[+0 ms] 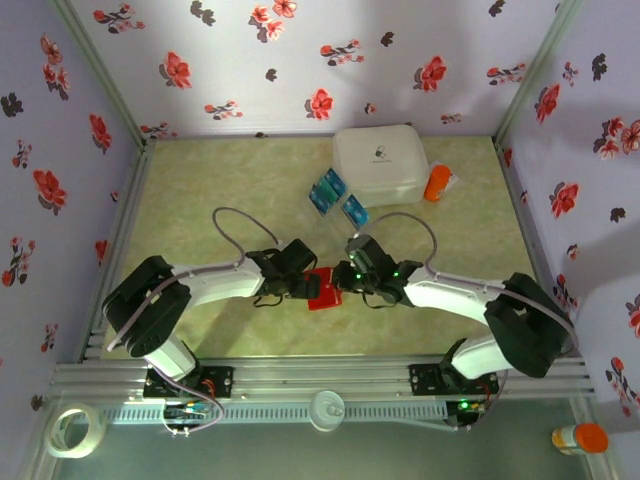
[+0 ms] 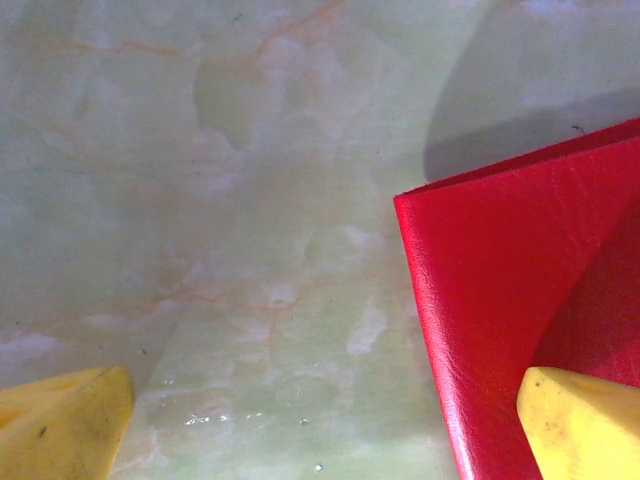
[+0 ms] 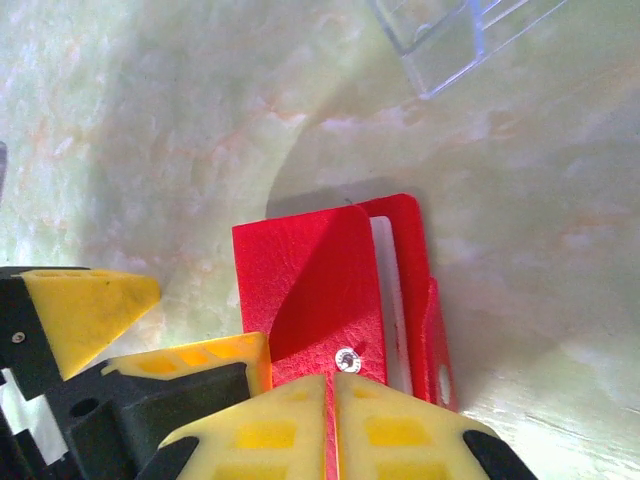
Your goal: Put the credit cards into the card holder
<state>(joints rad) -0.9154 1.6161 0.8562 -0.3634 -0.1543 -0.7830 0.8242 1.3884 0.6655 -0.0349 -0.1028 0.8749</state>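
The red card holder [image 1: 325, 288] lies on the table between my two grippers. My right gripper [image 3: 330, 400] is shut above its red cover by the snap, and pale pockets [image 3: 388, 290] show beside that cover. My left gripper [image 2: 320, 420] stands wide open low over the table; one of its yellow fingertips [image 2: 585, 425] is over the card holder [image 2: 500, 280] and the other is over bare table. From above, the left gripper [image 1: 303, 284] is at the holder's left edge and the right gripper [image 1: 346, 276] at its right. Blue and teal credit cards [image 1: 327, 190] lie further back.
A big white rounded case [image 1: 380, 163] stands at the back, with an orange bottle [image 1: 437, 183] to its right. A clear plastic corner [image 3: 450, 30] shows beyond the holder in the right wrist view. Flowered walls close in the table on three sides.
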